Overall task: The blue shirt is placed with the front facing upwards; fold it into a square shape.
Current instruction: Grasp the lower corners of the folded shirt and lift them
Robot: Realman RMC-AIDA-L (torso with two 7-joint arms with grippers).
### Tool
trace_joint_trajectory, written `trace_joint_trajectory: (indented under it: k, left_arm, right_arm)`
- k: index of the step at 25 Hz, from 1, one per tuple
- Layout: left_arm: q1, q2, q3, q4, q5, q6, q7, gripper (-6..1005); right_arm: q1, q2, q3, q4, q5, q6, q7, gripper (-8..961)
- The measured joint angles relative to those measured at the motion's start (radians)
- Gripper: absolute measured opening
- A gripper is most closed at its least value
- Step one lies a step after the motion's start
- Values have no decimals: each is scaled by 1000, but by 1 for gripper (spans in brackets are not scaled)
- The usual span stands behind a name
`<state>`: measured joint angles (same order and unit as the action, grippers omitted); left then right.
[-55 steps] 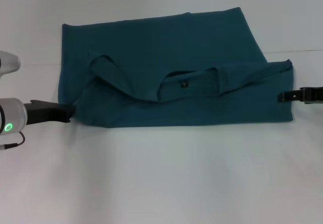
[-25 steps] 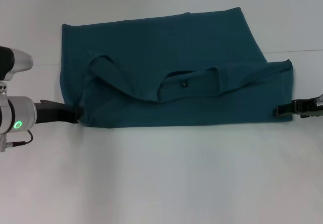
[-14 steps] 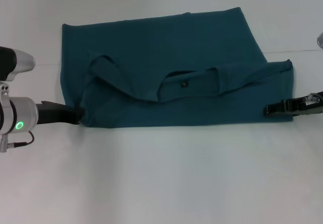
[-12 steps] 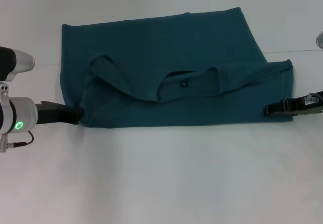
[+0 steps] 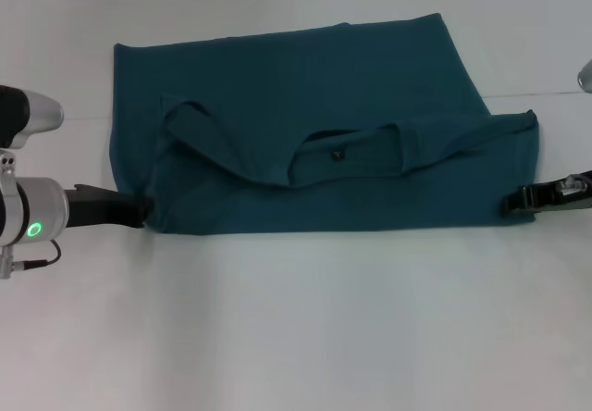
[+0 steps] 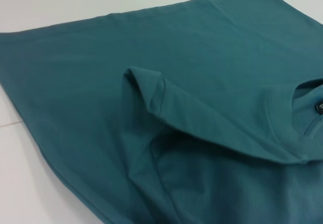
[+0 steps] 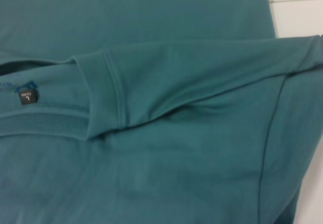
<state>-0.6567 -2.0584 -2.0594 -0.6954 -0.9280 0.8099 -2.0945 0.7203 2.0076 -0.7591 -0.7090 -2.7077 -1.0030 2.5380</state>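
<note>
The blue shirt [image 5: 314, 124] lies flat before me on the white surface [image 5: 296, 328], dark teal, folded into a wide band; the right short sleeve sticks out to the right, and the collar with its small dark neck tag [image 5: 338, 155] faces up.

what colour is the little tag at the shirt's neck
Dark, with pale lettering, on the blue shirt's neck tag; clearest in the right wrist view.

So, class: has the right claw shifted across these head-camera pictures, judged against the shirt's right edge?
Yes. The right claw first pushed inward over the right edge of the dark teal-blue cotton T-shirt, then drew back outward; it now sits at that edge.
</note>
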Motion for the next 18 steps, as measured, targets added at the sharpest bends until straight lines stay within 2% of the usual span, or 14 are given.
trace_joint_trajectory:
  k: [11,18]
  left_arm:
    - [7,-3,-1,-2,0,-1,1,25]
    - [13,-5,-2,-7,0,-3,3,25]
  right_arm:
    - [-11,5,0,-30,0,-8,-3,138]
    - [-34,19,-10,-97,0,-37,-6,32]
